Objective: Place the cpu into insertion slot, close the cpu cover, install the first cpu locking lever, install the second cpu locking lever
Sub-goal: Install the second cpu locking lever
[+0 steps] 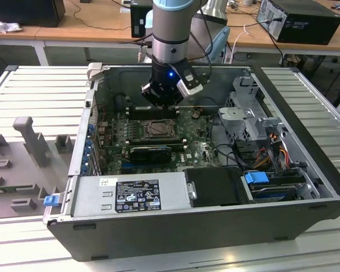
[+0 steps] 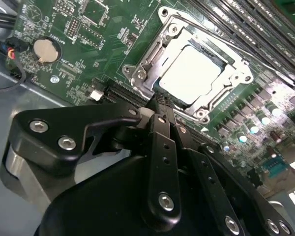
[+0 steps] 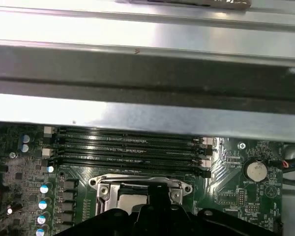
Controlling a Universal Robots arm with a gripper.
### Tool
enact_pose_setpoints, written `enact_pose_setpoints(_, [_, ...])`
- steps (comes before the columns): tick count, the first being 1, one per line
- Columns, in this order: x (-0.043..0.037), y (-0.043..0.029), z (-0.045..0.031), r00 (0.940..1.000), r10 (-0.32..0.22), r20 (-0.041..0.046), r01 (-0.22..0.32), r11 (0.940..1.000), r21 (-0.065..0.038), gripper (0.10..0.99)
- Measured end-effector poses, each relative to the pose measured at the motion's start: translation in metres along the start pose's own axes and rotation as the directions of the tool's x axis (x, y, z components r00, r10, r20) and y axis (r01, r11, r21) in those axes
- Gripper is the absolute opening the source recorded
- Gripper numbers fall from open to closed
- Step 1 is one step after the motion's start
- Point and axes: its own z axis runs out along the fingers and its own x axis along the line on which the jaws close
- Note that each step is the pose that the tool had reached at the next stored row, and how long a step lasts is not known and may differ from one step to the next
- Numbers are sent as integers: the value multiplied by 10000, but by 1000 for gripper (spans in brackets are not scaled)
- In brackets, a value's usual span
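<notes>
- The gripper (image 2: 160, 105) is positioned directly above the edge of the insertion slot (image 2: 189, 73); its fingers are drawn together to a narrow tip, and nothing is held.
- The cpu (image 2: 191, 73) is seated in the slot just ahead of the fingertips.
- The cpu cover (image 2: 142, 66) is laid flat around the chip, so the pale face is exposed through the cut-out.
- A thin lever (image 2: 206, 32) is seen along the frame's far side; whether it is latched cannot be determined.

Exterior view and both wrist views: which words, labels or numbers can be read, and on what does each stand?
Black-and-white label on the silvery power supply box: print too small to read.
Small white sticker beside that label: too small to read.
White lettering on the green circuit board, around the round silvery coin battery: blurred, unreadable.
Nothing can be quoted.
</notes>
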Motion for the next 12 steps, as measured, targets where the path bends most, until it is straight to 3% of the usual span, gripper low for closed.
enact_pose_setpoints(3, [-1, 7, -153, 10000, -2, -1, 2, 10000, 0, 106])
enact_pose_setpoints(7, [6, -104, -158, 10000, 0, 0, 0, 10000, -14, 106])
enact_pose_setpoints(10, [15, -248, -151, 10000, 1, -1, -1, 10000, -11, 106])
enact_pose_setpoints(12, [28, -457, -107, 10000, 0, 1, 0, 10000, -56, 106])
